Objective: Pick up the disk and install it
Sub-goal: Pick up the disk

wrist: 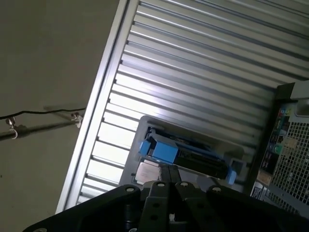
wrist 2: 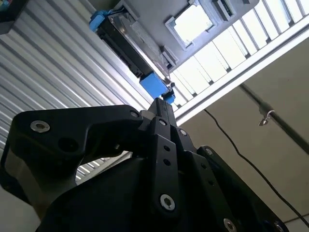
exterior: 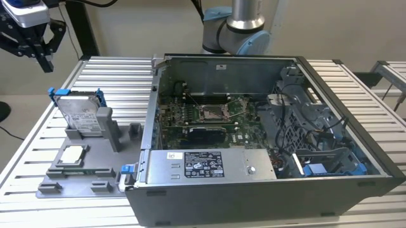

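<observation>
Beside the case [exterior: 254,204], disk [exterior: 81,114], apparently upright

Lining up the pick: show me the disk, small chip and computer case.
disk [exterior: 81,114], exterior view, on its white label.
small chip [exterior: 71,155], exterior view, on its silver top.
computer case [exterior: 197,72], exterior view, on its back wall.

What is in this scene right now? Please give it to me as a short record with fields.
Gripper: shut, holding nothing, up in the air and apart from the disk
Disk: standing on edge in its blue frame in the grey holder, not yet picked up
Grey holder: on the table, on the exterior view's left of the computer case
Chip: lying flat on the holder
Computer case: open
Table: slatted metal
</observation>
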Robot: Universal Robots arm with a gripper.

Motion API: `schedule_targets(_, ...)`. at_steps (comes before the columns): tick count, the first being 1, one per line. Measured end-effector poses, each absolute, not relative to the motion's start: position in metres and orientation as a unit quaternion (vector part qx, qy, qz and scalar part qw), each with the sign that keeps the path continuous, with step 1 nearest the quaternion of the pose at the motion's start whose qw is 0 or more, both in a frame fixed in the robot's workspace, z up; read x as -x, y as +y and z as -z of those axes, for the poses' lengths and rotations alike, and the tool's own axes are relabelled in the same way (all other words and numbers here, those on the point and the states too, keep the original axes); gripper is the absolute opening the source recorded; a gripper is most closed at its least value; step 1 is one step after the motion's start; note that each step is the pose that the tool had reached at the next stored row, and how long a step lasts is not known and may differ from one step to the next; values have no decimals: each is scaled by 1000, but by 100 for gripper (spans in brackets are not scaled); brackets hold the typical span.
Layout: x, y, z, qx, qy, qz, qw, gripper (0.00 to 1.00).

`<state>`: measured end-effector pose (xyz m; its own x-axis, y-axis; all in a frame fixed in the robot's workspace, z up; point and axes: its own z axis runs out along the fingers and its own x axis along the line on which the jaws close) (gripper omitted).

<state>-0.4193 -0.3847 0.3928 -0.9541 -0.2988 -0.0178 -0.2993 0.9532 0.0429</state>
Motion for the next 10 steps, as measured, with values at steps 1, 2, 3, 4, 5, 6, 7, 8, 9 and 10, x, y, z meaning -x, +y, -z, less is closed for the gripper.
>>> schedule_targets(1, 419, -385, -393, 152, 988, -23, 6, 0)
schedule_targets(2, 419, -385, -393, 152, 988, -23, 6, 0)
schedule_targets(3, 419, -385, -393, 152, 988, -23, 6, 0)
schedule_targets(4, 419, -385, -393, 152, 988, -23, 6, 0)
schedule_targets(5, 419, -385, -393, 152, 988, -23, 6, 0)
schedule_targets(6, 419, -385, -393, 152, 988, -23, 6, 0)
schedule_targets(7, 419, -385, -393, 152, 988, -23, 6, 0)
schedule_targets(8, 419, -385, -393, 153, 988, -23, 6, 0)
schedule_targets(9, 419, -385, -393, 153, 988, -23, 5, 0)
schedule_targets(10, 419, -385, -393, 154, 988, -23, 5, 0)
